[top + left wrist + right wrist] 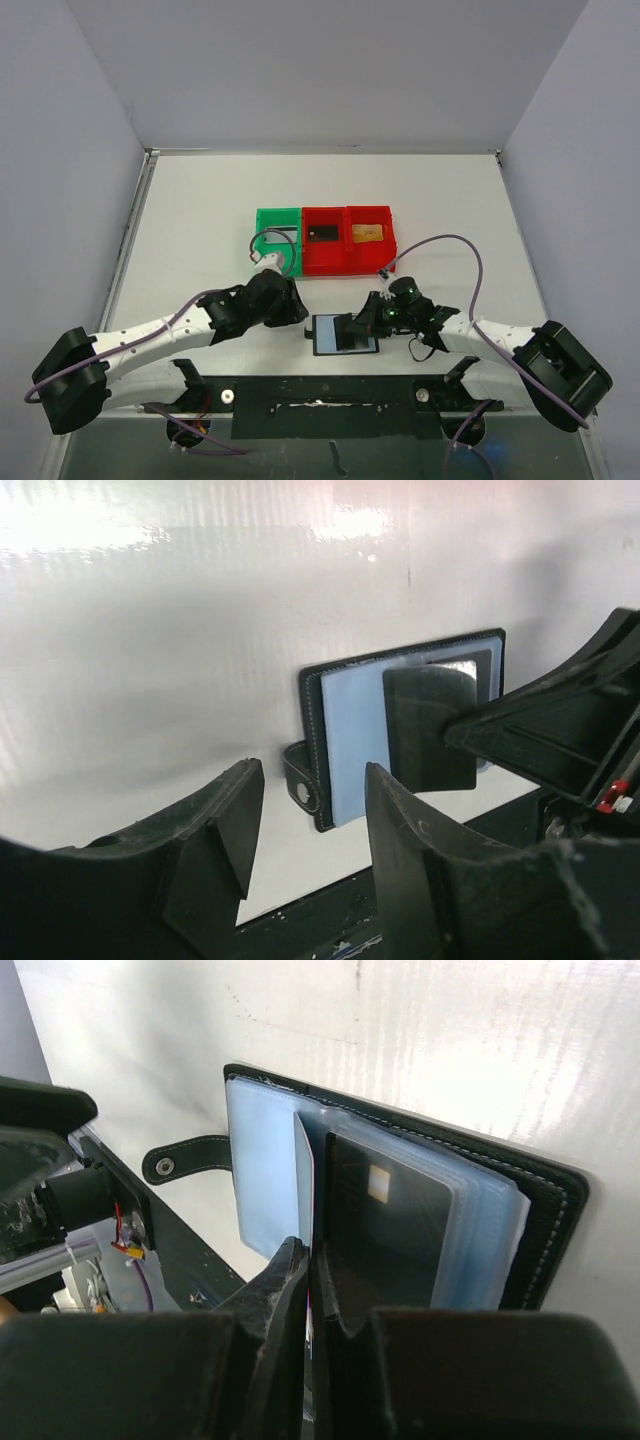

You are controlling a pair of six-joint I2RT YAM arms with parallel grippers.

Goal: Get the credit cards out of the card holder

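Evidently the card holder lies spread open so its pockets face up. The right gripper has its jaws pinched shut on a thin dark card, apparently to draw it out. Another dark card sits pocketed just right of them. The left gripper has its jaws apart and empty, with the holder's tab just beyond them, likely ready to pull.

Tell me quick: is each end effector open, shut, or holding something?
Left end effector: open, holding nothing.
Right end effector: shut, pinching a thin dark card from the small black folding card holder.
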